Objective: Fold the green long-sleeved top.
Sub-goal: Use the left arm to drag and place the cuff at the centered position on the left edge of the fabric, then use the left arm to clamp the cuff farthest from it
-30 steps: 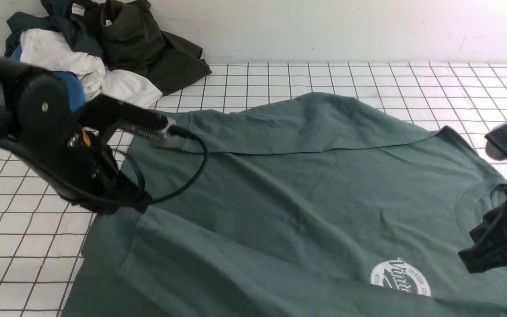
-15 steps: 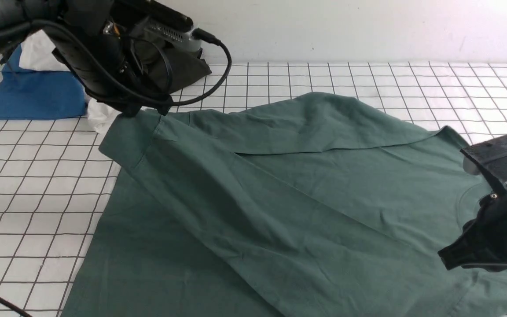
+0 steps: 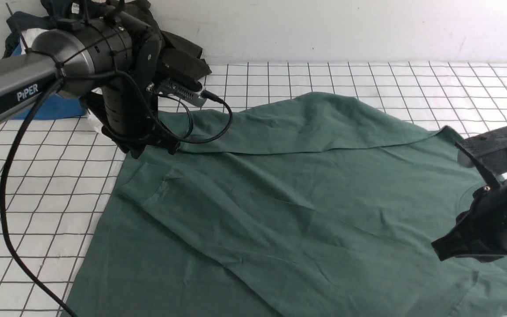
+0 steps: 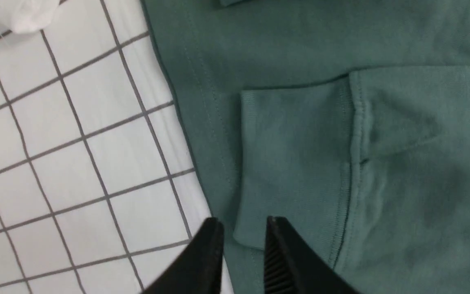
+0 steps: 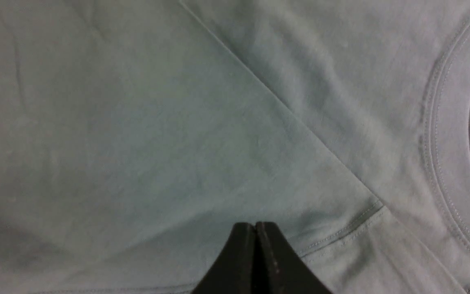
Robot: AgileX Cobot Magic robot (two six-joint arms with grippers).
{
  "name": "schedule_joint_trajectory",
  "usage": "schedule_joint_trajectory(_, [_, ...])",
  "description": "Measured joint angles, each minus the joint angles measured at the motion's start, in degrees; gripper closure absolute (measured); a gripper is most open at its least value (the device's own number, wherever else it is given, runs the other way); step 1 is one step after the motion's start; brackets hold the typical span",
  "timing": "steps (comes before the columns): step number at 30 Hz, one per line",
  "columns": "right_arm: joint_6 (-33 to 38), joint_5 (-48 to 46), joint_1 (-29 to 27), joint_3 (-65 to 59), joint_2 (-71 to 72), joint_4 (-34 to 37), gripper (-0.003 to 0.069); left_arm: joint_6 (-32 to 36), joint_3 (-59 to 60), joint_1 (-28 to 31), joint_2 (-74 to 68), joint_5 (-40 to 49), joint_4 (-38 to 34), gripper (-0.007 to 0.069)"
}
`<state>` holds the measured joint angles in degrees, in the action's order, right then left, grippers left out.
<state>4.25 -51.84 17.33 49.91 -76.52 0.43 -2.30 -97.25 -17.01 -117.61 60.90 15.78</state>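
Over the gridded table, the barely parted left gripper and shut right gripper, both empty, risked dragging the green long-sleeved top askew.

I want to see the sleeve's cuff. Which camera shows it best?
Left wrist view: the cuff fills the middle, seam clear, by the left gripper. The front view shows it small and far; the right wrist view misses it.
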Motion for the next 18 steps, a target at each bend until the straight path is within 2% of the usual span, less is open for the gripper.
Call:
schedule_joint_trajectory(2, [0.0,0.2,0.0,0.1,0.0,0.0,0.0663,-0.3,-0.3,0.0,-0.6,0.0,0.0,0.0410])
schedule_joint_trajectory(4, [0.0,0.0,0.0,1.4,0.0,0.0,0.0653,-0.4,-1.7,0.2,-1.5,-0.2,-0.5,0.0298])
schedule_joint_trajectory(6, [0.0,-0.5,0.0,3.6,0.0,0.0,0.0645,-0.4,-3.5,1.1,-2.1,-0.6,-2.5,0.0236])
schedule_joint_trajectory(8, [0.0,-0.7,0.0,5.0,0.0,0.0,0.0640,-0.3,-4.7,1.9,-2.5,-0.7,-4.0,0.0213])
schedule_joint_trajectory(10, [0.0,-0.7,0.0,9.3,-0.1,-0.1,0.0624,0.3,-8.3,5.1,-4.2,-1.3,-8.8,0.0183])
schedule_joint_trajectory(14, [0.1,-0.7,0.0,14.2,-0.6,-0.1,0.0606,2.0,-13.3,8.7,-8.0,-3.9,-15.5,0.0179])
schedule_joint_trajectory(18, [0.3,-0.7,0.0,17.7,-3.1,-0.4,0.0597,4.2,-18.3,9.4,-13.5,-7.1,-20.8,0.0179])
